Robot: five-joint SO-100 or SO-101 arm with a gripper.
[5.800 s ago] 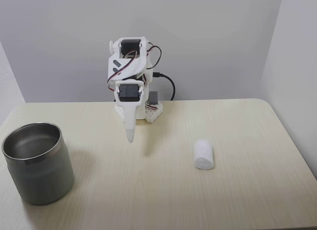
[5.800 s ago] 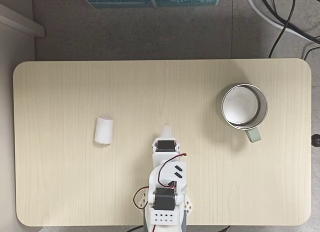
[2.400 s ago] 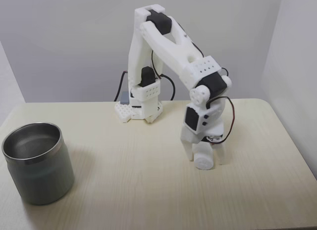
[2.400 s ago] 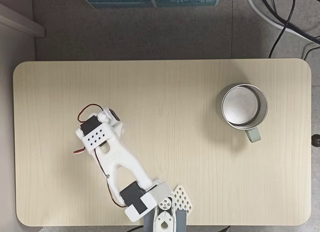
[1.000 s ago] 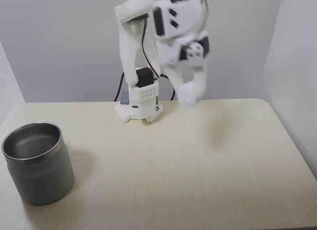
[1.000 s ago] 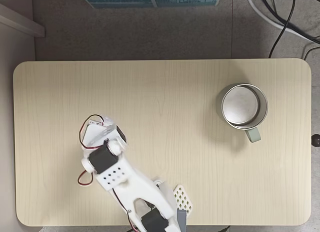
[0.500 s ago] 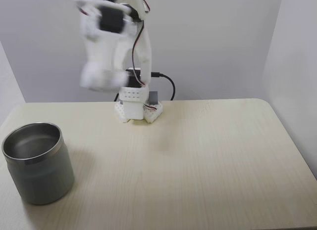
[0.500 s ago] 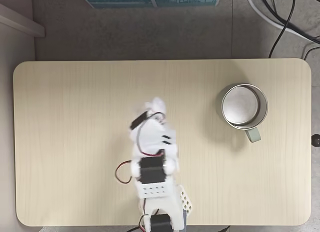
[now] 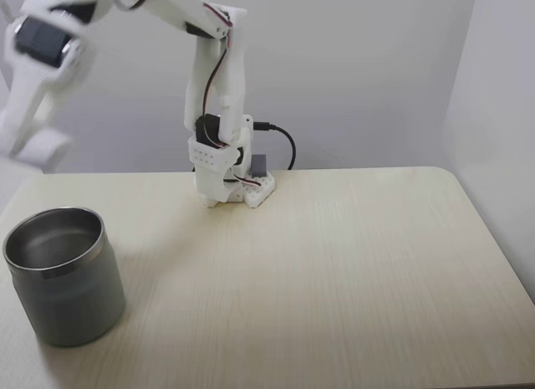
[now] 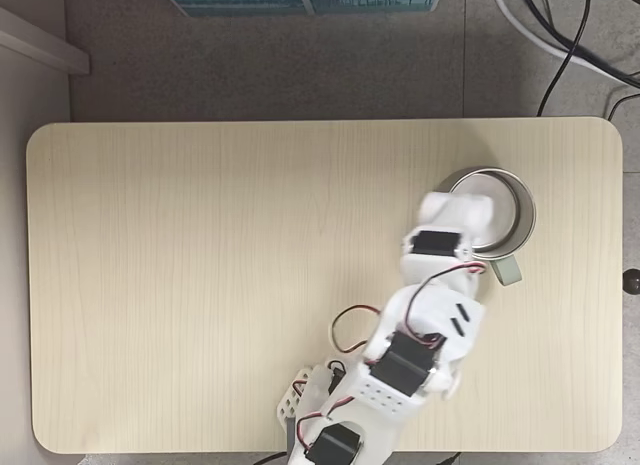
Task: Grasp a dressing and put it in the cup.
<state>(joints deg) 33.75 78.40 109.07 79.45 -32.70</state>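
The long pale wooden table (image 9: 351, 263) holds the white plastic robot arm (image 10: 400, 365). The big round grey metal cup (image 9: 63, 276) stands at the left in one fixed view, and looks empty inside. High above it, the blurry white gripper (image 9: 38, 142) seems to hold the small white roll of dressing (image 9: 42, 150), over the cup's edge (image 10: 505, 247).
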